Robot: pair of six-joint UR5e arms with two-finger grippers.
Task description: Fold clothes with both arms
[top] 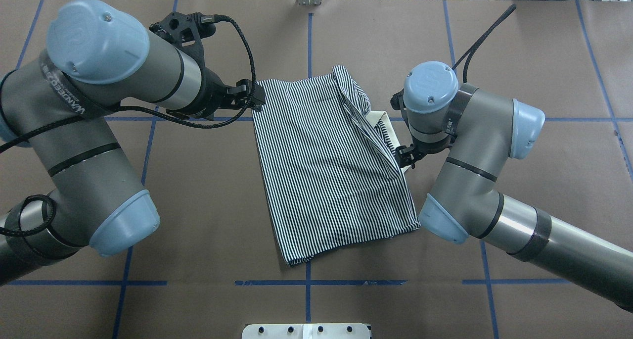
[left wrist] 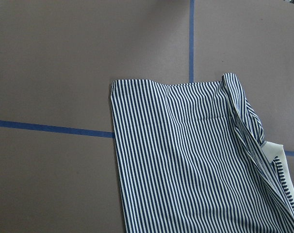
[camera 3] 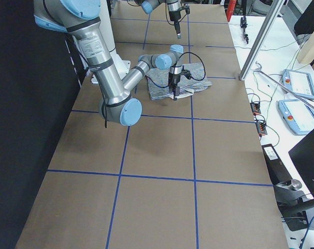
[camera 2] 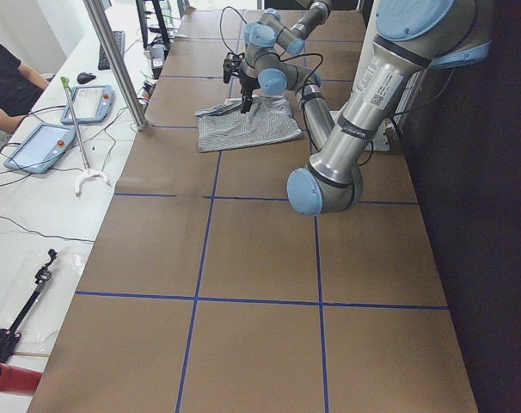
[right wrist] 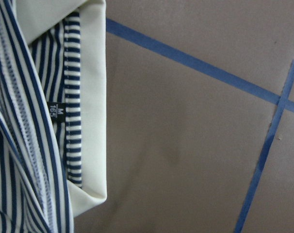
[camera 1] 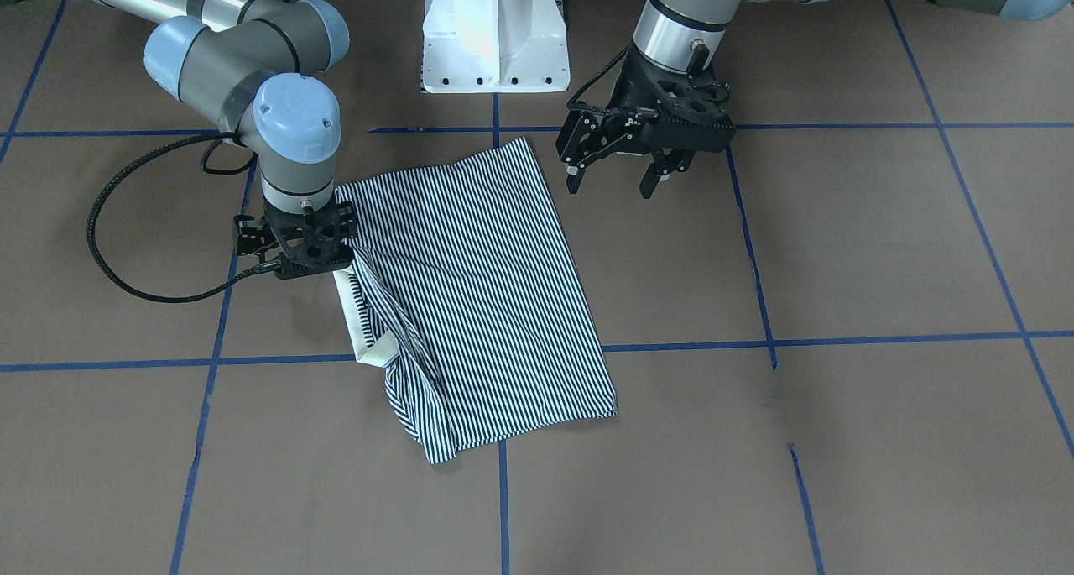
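Note:
The navy-and-white striped polo shirt (camera 1: 487, 290) lies folded into a rough rectangle at the table's middle (top: 326, 170). Its cream collar (camera 1: 357, 323) sticks out on the robot's right side (right wrist: 91, 121). My right gripper (camera 1: 346, 256) points straight down at that edge (top: 401, 157). A ridge of fabric rises to it, but it is open. My left gripper (camera 1: 612, 180) is open and empty. It hovers just off the shirt's corner on the robot's left (top: 252, 97). The left wrist view shows that corner of the shirt (left wrist: 186, 155) lying flat.
The white pedestal base (camera 1: 495, 46) stands at the robot's edge of the table (top: 306, 330). Blue tape lines (camera 1: 839, 340) grid the brown tabletop. A side bench with tablets (camera 2: 37, 146) and a seated person (camera 2: 7, 82) lies beyond the far edge.

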